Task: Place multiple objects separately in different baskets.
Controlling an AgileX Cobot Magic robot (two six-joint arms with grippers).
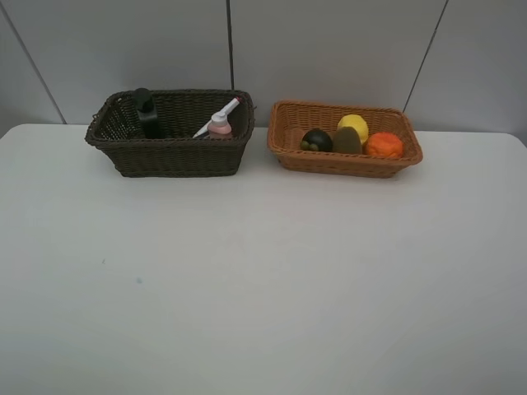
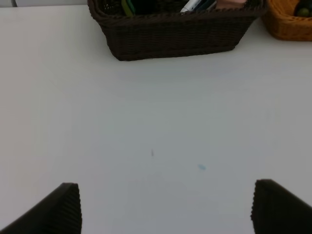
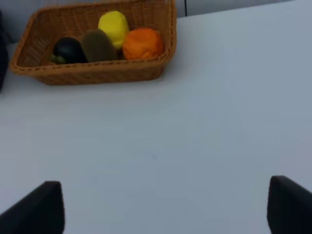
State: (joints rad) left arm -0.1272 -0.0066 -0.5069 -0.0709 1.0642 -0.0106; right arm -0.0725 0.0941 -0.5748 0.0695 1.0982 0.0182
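The sorting looks finished: upper left, the dark basket (image 1: 169, 156) holds one pump bottle (image 1: 147, 113), one marker (image 1: 228, 109) and one pink bottle (image 1: 219, 127), upper right the tan basket (image 1: 344, 162) holds four fruits, while my fingers (image 2: 165, 207) on both arms spread empty over bare desk (image 1: 263, 280).

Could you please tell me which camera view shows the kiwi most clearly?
The right wrist view: the kiwi appears large and unobstructed in the tan basket, between mangosteen and orange. The exterior high view shows it small and distant. The left wrist view shows only a corner of that basket, no kiwi.
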